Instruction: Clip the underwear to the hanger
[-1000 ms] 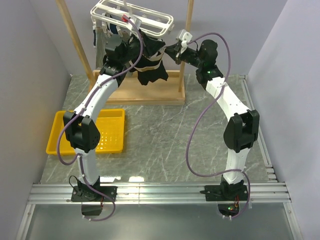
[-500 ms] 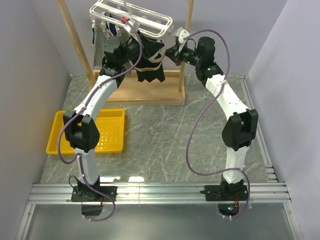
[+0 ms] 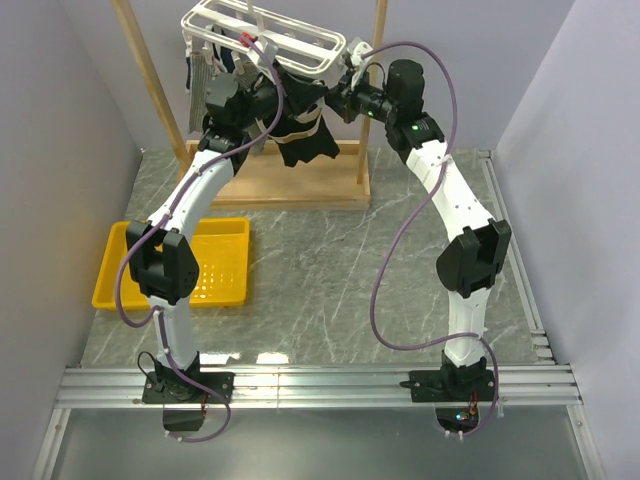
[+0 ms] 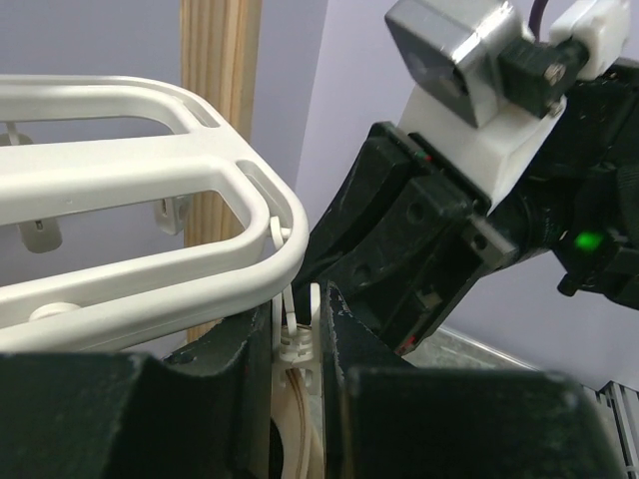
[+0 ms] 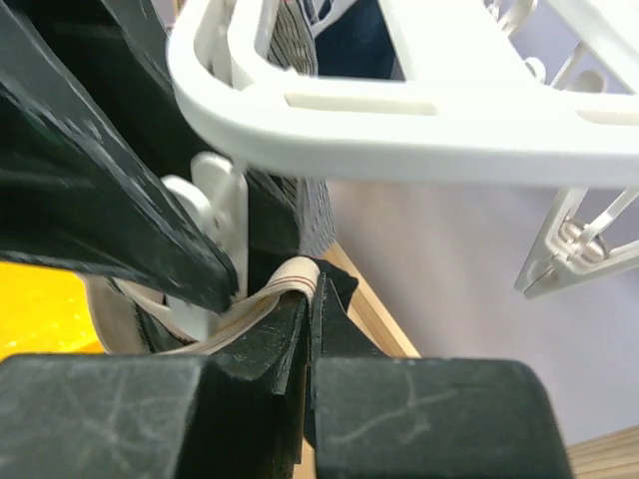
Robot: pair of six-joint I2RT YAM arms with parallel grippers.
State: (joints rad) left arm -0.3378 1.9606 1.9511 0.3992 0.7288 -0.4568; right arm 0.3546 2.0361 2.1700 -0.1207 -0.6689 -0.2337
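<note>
Pale lavender walls (image 3: 560, 90) close in on three sides of a grey marble-patterned table (image 3: 320, 260), whose near edge carries ribbed aluminium rails (image 3: 320, 385) where both arm bases are bolted. On the left of the table sits a shallow yellow plastic tray (image 3: 225, 272), partly covered in the overhead view by the left arm. At the back stands a light wooden frame stand (image 3: 300, 185) with a flat base board and two slanting posts. High between those posts is the white plastic hanger (image 3: 325, 45), a rectangular rack of parallel bars with little clips dangling below. A grey striped garment (image 3: 203, 85) hangs under its left end. The soft black underwear with a tan waistband (image 3: 310, 148) hangs in the air just below the right part of the hanger, above the stand's base, bunched between the two arms. The left hand (image 3: 268, 100) reaches up from the left. In its wrist view the dark fingers (image 4: 399, 399) are pinching a small white clip (image 4: 295, 344) that hangs under the curved corner bar of the hanger. The right hand (image 3: 335, 100) comes in from the right, very close to the left one. Its fingers (image 5: 250, 359) are pressed together on a fold of the underwear, and the tan waistband (image 5: 290, 279) curls out at the tips, just beside that clip.
</note>
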